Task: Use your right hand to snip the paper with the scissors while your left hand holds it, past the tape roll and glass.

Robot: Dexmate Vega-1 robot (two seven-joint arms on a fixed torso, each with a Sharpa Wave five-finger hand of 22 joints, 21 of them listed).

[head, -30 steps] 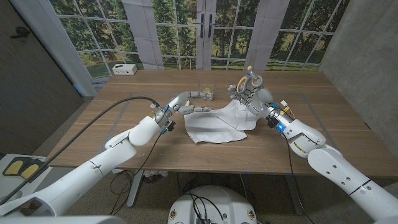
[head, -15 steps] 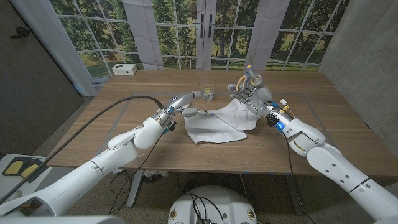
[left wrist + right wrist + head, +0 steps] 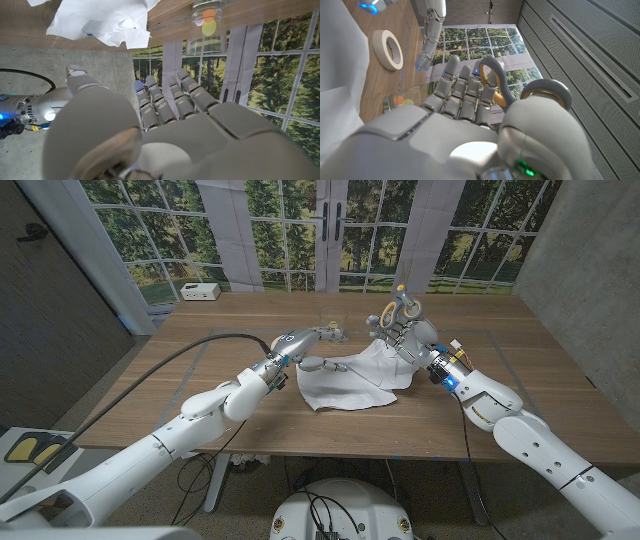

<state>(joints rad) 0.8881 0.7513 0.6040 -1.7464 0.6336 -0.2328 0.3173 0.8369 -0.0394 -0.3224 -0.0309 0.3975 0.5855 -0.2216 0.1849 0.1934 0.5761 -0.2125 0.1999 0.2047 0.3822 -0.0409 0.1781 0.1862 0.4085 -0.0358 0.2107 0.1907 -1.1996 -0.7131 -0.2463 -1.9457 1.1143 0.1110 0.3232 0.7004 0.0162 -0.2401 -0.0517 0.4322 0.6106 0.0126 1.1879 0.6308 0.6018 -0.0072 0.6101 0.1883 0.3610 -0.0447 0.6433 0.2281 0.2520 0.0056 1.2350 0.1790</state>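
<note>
A crumpled white sheet of paper lies on the wooden table between my hands. My right hand hovers over the paper's far right corner and grips the scissors, whose grey and orange loops stick up past the thumb. My left hand reaches in over the paper's left edge with its fingers stretched out, nothing in them. The glass stands just past those fingertips. In the right wrist view the tape roll lies beside the glass and the paper.
A small white box sits at the table's far left corner. A black cable runs along my left arm. Large windows stand behind the table, and a grey-blue tape line marks the surface near its back edge and sides.
My left hand has turned and come down a little, still close to the glass and over the paper's edge. The right hand with the scissors has stayed put.
</note>
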